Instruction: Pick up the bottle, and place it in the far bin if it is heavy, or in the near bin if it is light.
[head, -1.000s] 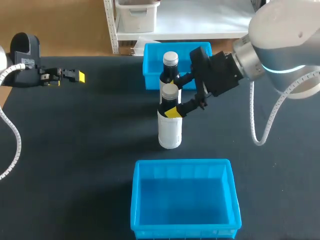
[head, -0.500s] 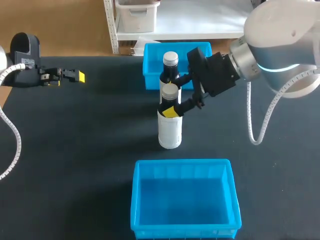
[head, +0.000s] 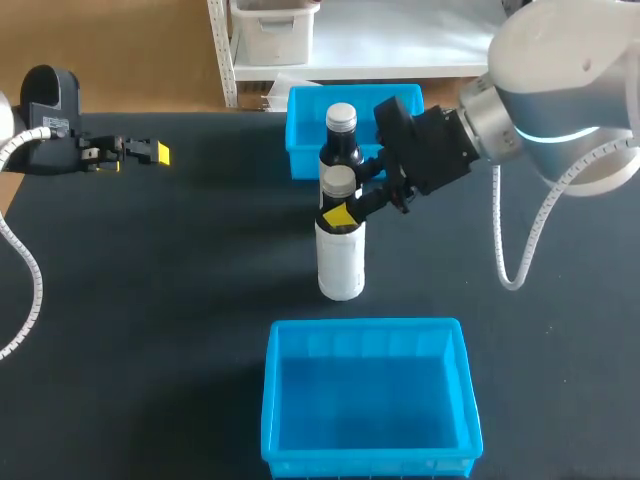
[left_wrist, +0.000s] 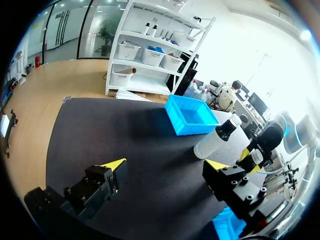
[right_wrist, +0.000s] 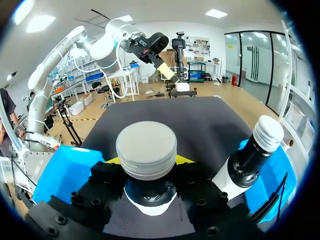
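A white bottle (head: 340, 255) with a dark neck and grey cap stands upright on the black table between the two blue bins. My right gripper (head: 345, 204) is shut on its neck just under the cap. In the right wrist view the cap (right_wrist: 146, 149) sits between the fingers, which press the neck from both sides. A second bottle of the same kind (head: 340, 140) stands behind it, in front of the far bin (head: 300, 105). The near bin (head: 275, 400) holds nothing. My left gripper (head: 150, 153) hangs open at the far left, over bare table (left_wrist: 166, 167).
In the left wrist view the far bin (left_wrist: 192, 115) lies ahead, with the second bottle (left_wrist: 212, 142) beside it and my right arm (left_wrist: 270, 137) over the gripped bottle. Black tabletop (head: 150, 300) stretches wide to the left and right of the bottles.
My right gripper's fingers have closed in from wide open onto the front bottle's neck. The bottle still stands where it was. The left arm has not moved.
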